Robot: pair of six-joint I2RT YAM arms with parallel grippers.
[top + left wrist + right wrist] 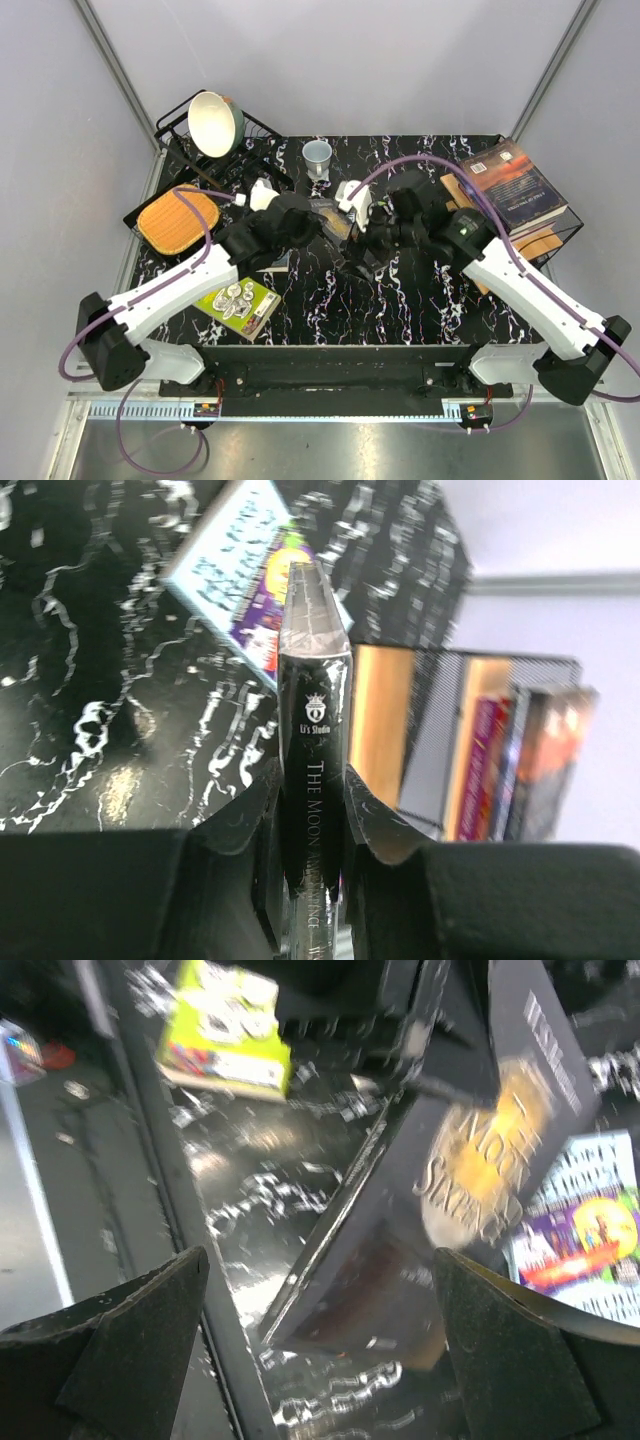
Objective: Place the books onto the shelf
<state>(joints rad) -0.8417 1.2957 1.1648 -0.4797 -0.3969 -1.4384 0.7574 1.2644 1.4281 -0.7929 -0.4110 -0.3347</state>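
The left hand (313, 825) is squeezed tight on a thin black book (315, 680). It holds the book up on its edge, with the smooth, shiny spine facing the wrist camera. White letters run down the spine. The two dark fingers (240, 820) press flat on both covers.

The right hand (320, 1260) is spread wide, with nothing gripped. Its fingers look rough and grainy. The same black book fills the gap in front of it, tilted, with a round gold shape and gold letters on its glossy cover. I cannot tell if this hand touches it.

The desk (400, 290) is black stone with thin white swirls, and it shines. A flat green book (240, 303) lies near the front edge on the left. A purple book (250, 580) with a pale border lies flat under the two hands.

The shelf (545, 240) stands at the far right edge of the desk, close to the wall. It has light wooden boards on a thin black wire frame. Other books (520, 760) are packed close together on it, and a wide dark one lies on top.

The black book is in the middle of the desk, well apart from the shelf. Bare desk shows in front of the hands, and the right arm crosses the space between the book and the shelf
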